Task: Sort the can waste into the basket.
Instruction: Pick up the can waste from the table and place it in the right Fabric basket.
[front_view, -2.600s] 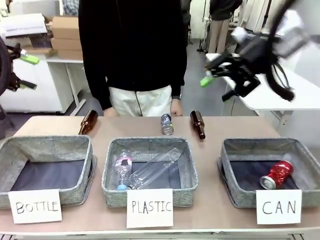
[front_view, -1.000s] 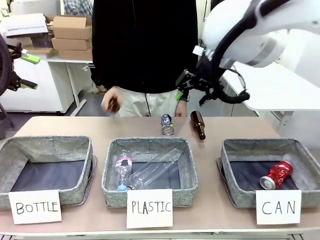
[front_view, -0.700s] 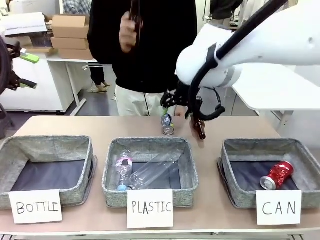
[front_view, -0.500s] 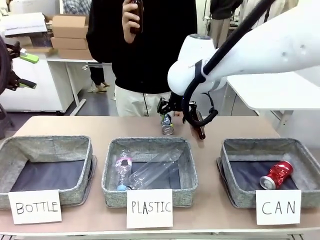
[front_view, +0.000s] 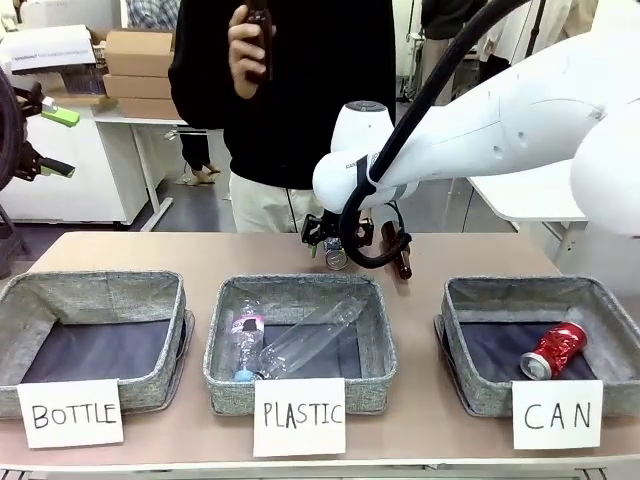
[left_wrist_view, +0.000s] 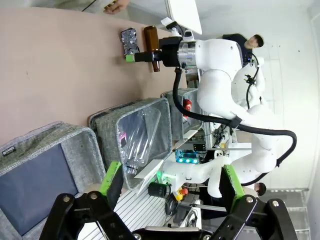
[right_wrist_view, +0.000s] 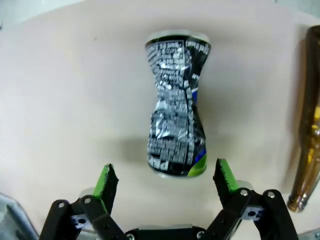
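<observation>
A crushed dark blue and silver can (right_wrist_view: 175, 107) lies on the table beyond the baskets, also seen as the dark can (front_view: 335, 257) in the front view. My right gripper (right_wrist_view: 166, 181) is open and low over it, a green pad on each side of the can's near end, not touching. A red crushed can (front_view: 553, 350) lies in the grey CAN basket (front_view: 455, 300) at the right. My left gripper (left_wrist_view: 170, 180) is open and empty, held high at the table's left side (front_view: 52, 142).
A brown bottle (front_view: 400, 255) lies just right of the dark can, close to my right fingers. The person behind the table holds another brown bottle (front_view: 258, 35) up at chest height. The PLASTIC basket (front_view: 225, 300) holds clear bottles; the BOTTLE basket (front_view: 90, 290) stands left.
My right arm swung down from the upper right and came over the dark can. The person picked up the left brown bottle from the table and raised it.
</observation>
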